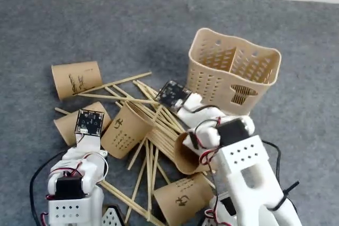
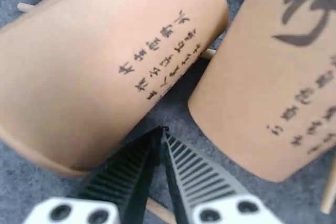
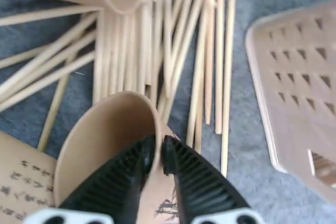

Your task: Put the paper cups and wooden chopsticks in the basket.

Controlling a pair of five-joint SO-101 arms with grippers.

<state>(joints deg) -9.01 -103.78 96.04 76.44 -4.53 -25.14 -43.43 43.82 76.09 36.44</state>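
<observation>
Grey felt-like tabletop (image 1: 47, 30) carries every task item.

1. Nearest the arm bases, a brown printed paper cup (image 1: 183, 200) lies on its side among loose, pale wooden chopsticks (image 1: 151, 130).
2. The left claw (image 2: 161, 131) has its fingers pressed together and holds nothing. Its tips point into the gap between two more brown cups lying on their sides, the left-hand cup (image 2: 94, 72) and the right-hand cup (image 2: 273, 77). It grips neither.
3. The right claw (image 3: 158, 142) is pinched narrow across the rim of an open brown held cup (image 3: 105, 135), with one finger inside the wall and one outside. The held cup rests on the chopstick pile, mouth toward the wrist.
4. Farther back, a fifth brown cup (image 1: 77, 79) lies well to the left.
5. The beige perforated plastic basket (image 1: 233, 72) stands upright, beyond and to the right of the held cup, near it but apart.

Governing relation: the right arm is the nearer arm to the basket. The left arm has the chopstick pile between it and the basket.

Judgement: the coming move is a lift, then travel rearward and rightward over the basket rim. The thin rim pinch could let the cup tilt.
</observation>
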